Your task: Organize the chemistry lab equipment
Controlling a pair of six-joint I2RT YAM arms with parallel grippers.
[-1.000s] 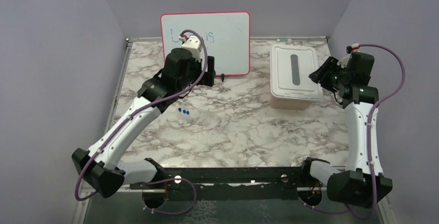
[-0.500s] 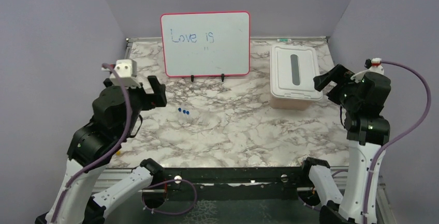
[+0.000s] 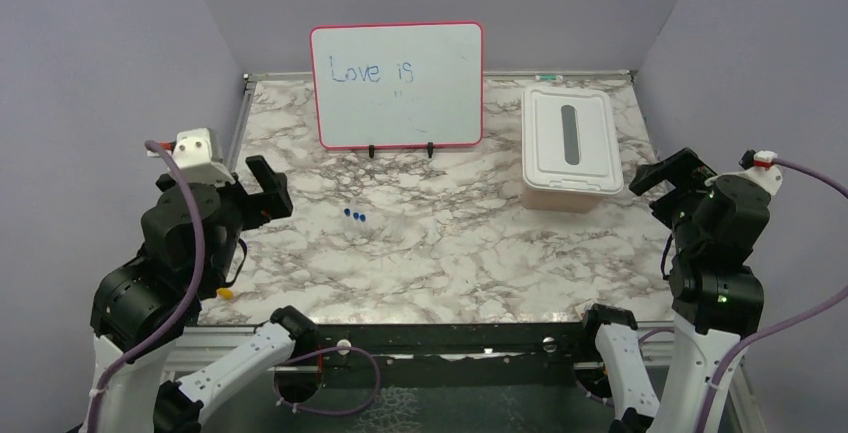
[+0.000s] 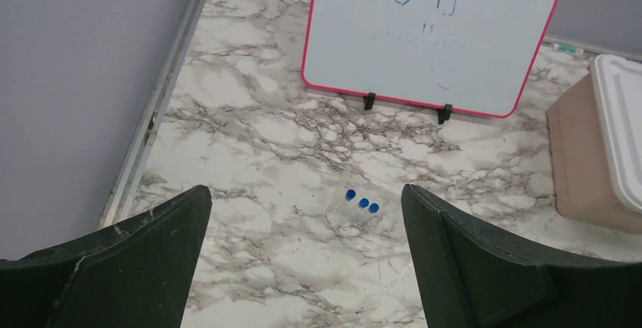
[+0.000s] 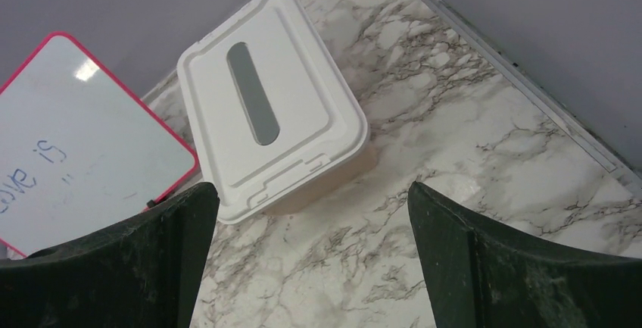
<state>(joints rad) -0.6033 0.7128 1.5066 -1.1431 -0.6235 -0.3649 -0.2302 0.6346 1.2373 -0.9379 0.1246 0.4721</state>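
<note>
Three blue-capped clear tubes (image 3: 354,216) lie together on the marble table, left of centre; they also show in the left wrist view (image 4: 362,204). A small yellow item (image 3: 226,293) lies at the near left edge. My left gripper (image 3: 264,187) is open and empty, raised at the left, near of the tubes, which sit between its fingers in its wrist view (image 4: 304,192). My right gripper (image 3: 662,189) is open and empty, raised at the right, near of the box (image 5: 312,188). The wire ring, scissors, amber tube and vial are out of view.
A red-framed whiteboard (image 3: 396,83) reading "Love is" stands at the back centre (image 4: 439,32) (image 5: 76,139). A tan box with a white slotted lid (image 3: 570,143) sits at the back right (image 5: 269,108) (image 4: 606,146). Grey walls enclose the table.
Both arms have pulled back toward the near edge and risen. The left gripper left the whiteboard; the right gripper moved away from the box. The tubes have not moved.
</note>
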